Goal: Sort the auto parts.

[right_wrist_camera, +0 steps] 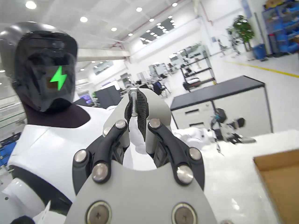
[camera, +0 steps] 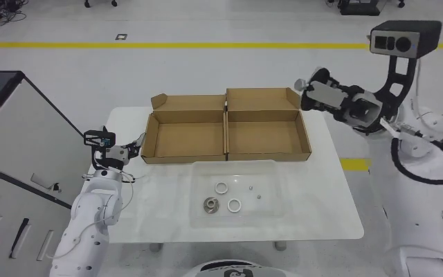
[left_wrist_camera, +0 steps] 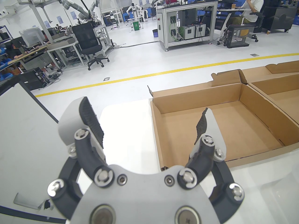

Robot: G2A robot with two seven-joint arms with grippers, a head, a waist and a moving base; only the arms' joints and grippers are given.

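The right gripper (right_wrist_camera: 135, 104) is closed on a threaded bolt (right_wrist_camera: 133, 109). The bolt stands between the two pads, and its end comes out a little past the fingertips. In the top view this gripper is in the air at about 2 o'clock of the worktop (camera: 325, 201), near the far right corner of the right cardboard box (camera: 266, 136).

The left gripper (left_wrist_camera: 145, 109) is wide open and has nothing between its fingers. It is at 9 o'clock of the worktop, just beside the outer wall of the left cardboard box (left_wrist_camera: 233, 127), and its fingers point toward that box.

The two boxes are open and lie side by side on the 12 o'clock half of the worktop. They touch each other along one wall, and their small flaps stand up at the far side.

At 6 o'clock from the boxes lies a clear tray (camera: 273, 181). In it are the far white ring (camera: 221, 187), the near white ring (camera: 234, 206) and a grey metal part (camera: 212, 204). The grey part is round and sits just beside the near ring, at its 9 o'clock. At 3 o'clock from the far ring are two tiny pieces (camera: 249, 185); they are too small to tell what they are.
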